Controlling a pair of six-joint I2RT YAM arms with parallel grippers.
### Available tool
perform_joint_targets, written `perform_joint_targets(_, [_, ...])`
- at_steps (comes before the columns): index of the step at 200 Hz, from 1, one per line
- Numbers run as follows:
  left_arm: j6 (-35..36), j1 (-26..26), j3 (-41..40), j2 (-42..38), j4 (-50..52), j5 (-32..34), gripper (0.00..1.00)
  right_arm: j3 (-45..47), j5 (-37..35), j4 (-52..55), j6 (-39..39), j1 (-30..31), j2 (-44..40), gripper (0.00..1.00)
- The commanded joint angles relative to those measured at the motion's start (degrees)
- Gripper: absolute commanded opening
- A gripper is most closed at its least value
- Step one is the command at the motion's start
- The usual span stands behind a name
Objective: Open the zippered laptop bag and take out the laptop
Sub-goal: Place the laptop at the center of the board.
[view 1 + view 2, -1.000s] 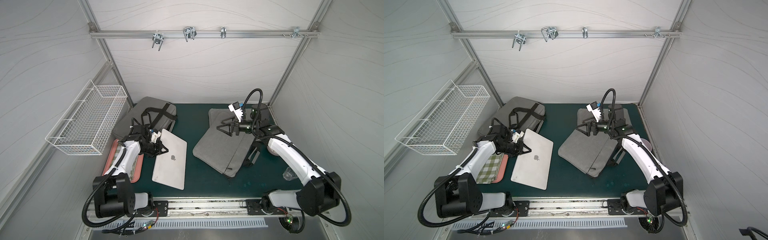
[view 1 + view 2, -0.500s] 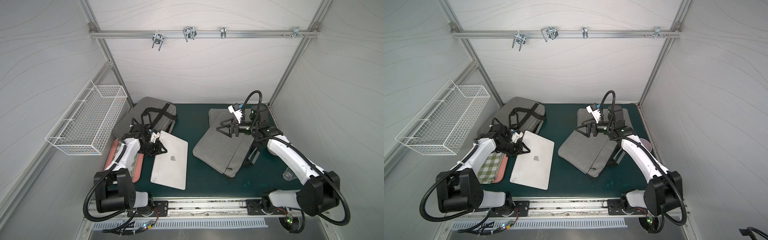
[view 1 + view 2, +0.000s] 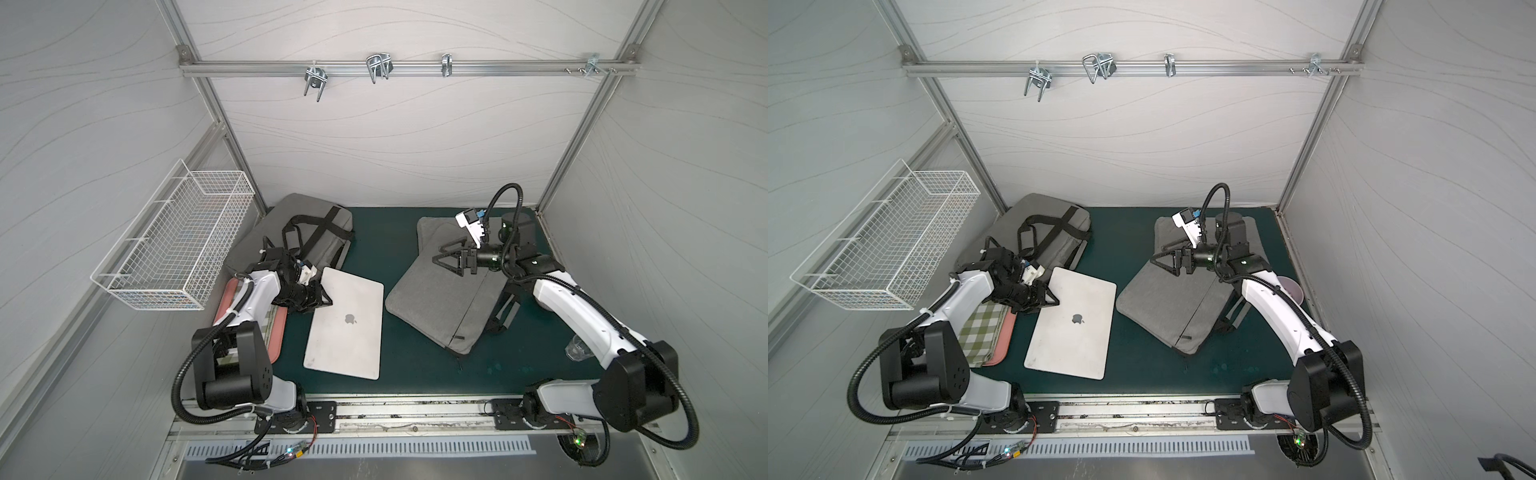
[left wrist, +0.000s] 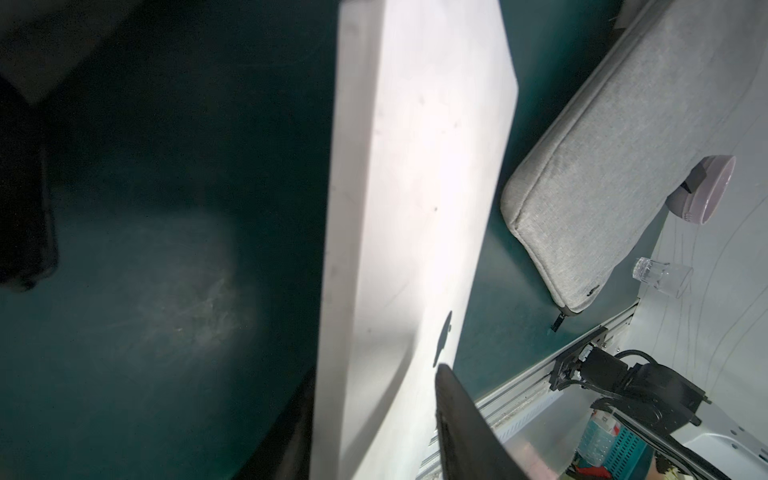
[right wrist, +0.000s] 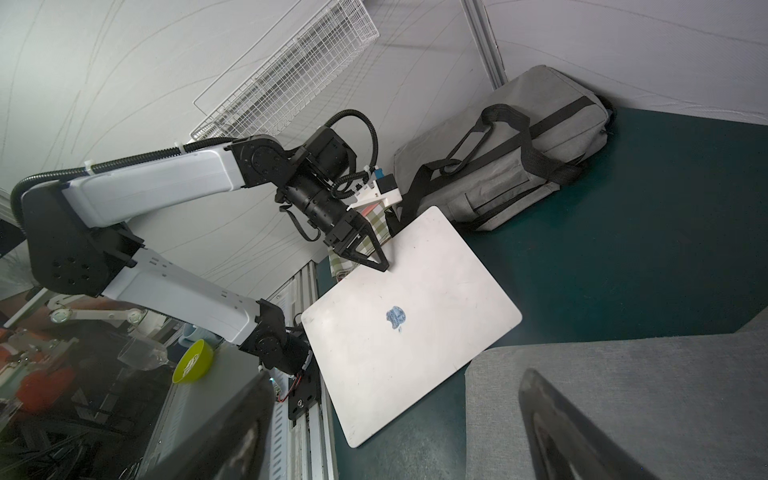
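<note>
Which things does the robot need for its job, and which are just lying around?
For the job: laptop, flat grey zip bag.
Just lying around: grey bag with straps, wire basket, tray with checked cloth, clear cup, purple bowl.

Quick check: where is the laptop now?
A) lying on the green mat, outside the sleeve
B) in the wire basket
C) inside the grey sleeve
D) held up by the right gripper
A: the laptop lies on the green mat beside the grey sleeve, wholly outside it.
</note>
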State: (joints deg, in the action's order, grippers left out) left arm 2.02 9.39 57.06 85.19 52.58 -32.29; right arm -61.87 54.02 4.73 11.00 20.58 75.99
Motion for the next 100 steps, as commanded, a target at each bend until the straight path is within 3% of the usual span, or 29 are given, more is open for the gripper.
perform_joint_targets(1, [1.72, 0.1, 2.56, 2.65, -0.35, -2.24, 0.4, 0.68, 1.61, -1.72, 0.34, -0.35, -0.39, 0.91])
perform_joint_targets(54, [1.09, -0.77, 2.66, 10.12, -4.98, -7.13, 0.33, 1.75, 1.81, -2.14, 0.69, -0.23, -0.49, 0.91])
perform_joint_targets(100, [1.32, -0.69, 3.65, 14.03, -4.16, -0.32, 0.34, 2.72, 1.88, -2.45, 0.96, -0.17, -0.53, 0.91])
